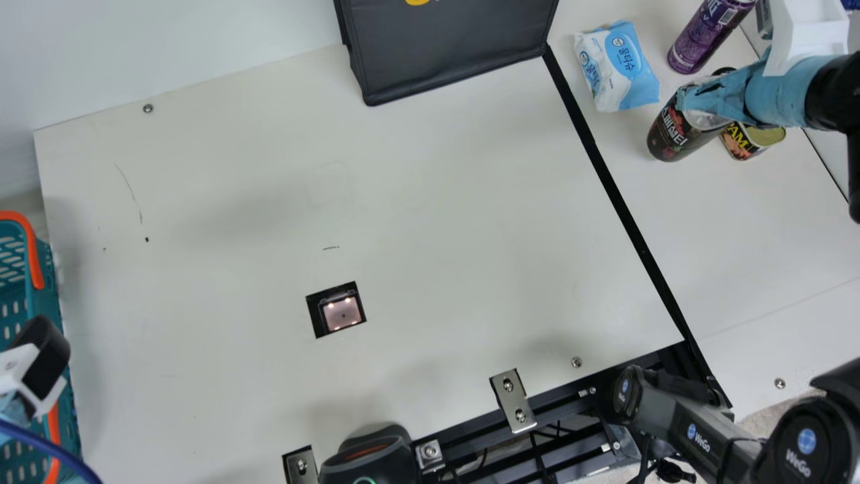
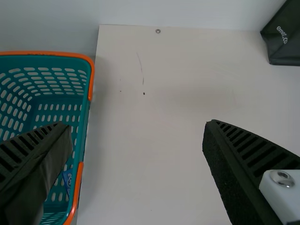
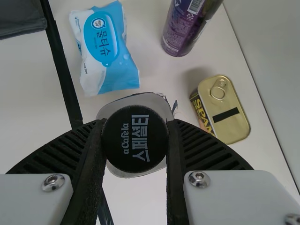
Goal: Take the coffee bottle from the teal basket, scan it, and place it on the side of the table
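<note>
Coffee bottle (image 1: 668,134), dark brown plastic with black cap, at far right of cream surface (image 1: 437,202); base contact hard to tell. Right gripper (image 1: 702,97) clamped on its cap, hiding bottle's top in main view. Gold-lidded rectangular tin (image 1: 766,138) just right, partly covered. Left gripper (image 1: 41,346), fingers wide apart, over orange-rimmed teal plastic basket (image 1: 50,269), cut off at left edge; blue item (image 2: 67,180) inside mostly hidden.

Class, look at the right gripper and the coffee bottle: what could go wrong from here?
The right gripper pinches the coffee bottle at its black cap, so the body below might swing or tip during release.

The Spam tin and wipes pack lie close by; a sideways move could knock either one.
</note>
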You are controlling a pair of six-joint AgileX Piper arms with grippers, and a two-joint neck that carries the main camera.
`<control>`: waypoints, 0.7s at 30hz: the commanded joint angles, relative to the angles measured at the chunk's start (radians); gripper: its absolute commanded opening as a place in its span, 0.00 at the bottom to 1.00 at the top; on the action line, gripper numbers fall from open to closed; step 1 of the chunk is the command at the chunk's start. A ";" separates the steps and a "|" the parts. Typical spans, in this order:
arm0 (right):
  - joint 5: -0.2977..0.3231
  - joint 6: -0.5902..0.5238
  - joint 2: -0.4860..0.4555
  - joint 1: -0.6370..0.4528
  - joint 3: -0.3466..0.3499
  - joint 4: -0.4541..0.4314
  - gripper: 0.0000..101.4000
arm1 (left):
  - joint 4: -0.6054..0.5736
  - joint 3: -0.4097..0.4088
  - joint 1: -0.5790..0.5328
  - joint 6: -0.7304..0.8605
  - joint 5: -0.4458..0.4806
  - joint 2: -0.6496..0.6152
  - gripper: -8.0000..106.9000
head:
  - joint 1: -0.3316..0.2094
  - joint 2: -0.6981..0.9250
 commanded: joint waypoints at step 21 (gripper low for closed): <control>-0.072 0.089 0.067 0.072 0.006 -0.047 0.10 | 0.000 0.000 0.000 0.000 0.000 0.000 0.85 | -0.029 -0.002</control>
